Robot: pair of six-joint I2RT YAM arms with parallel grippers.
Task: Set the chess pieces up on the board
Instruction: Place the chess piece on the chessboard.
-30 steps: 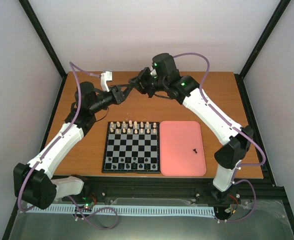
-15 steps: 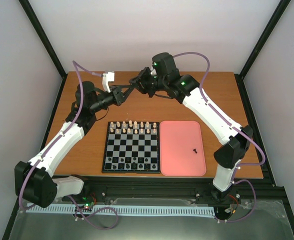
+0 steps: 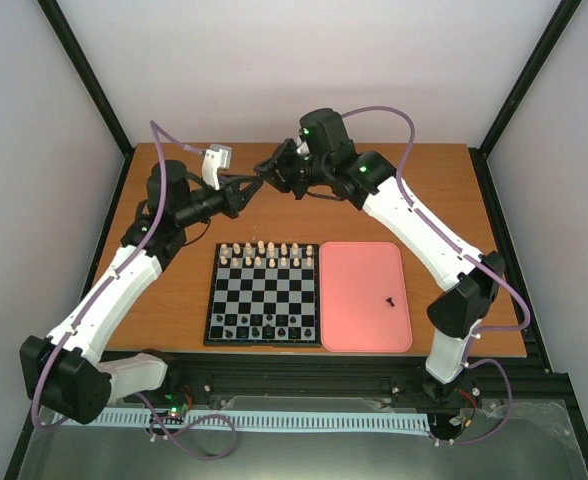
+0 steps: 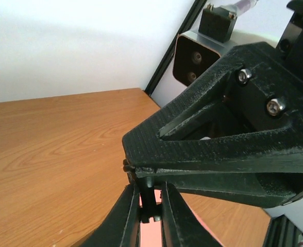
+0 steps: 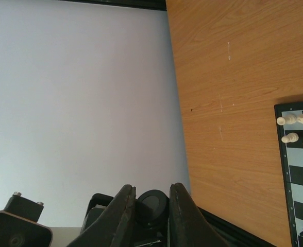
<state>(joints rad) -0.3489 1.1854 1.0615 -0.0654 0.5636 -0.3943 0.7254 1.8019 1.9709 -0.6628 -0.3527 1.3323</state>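
My two grippers meet tip to tip in the air above the back of the table. A small black chess piece (image 4: 150,201) stands between the fingers of my left gripper (image 4: 150,186), its narrow end touching both. The tips of my right gripper (image 3: 266,174) close over its round base. In the right wrist view a round black end of the piece (image 5: 152,206) sits between that gripper's fingers (image 5: 124,206). My left gripper (image 3: 250,187) points right. The board (image 3: 211,300) lies below with black pieces (image 3: 264,325) in its near rows. One black piece (image 3: 389,299) lies on the pink tray (image 3: 359,310).
Cream-white pieces (image 3: 264,253) fill the board's two far rows, and some show in the right wrist view (image 5: 296,128). The pink tray lies against the board's right side. Black frame posts stand at the table's back corners.
My left arm has swung its elbow left and raised slightly. My right gripper has shifted a little left. The two grippers have stayed tip to tip.
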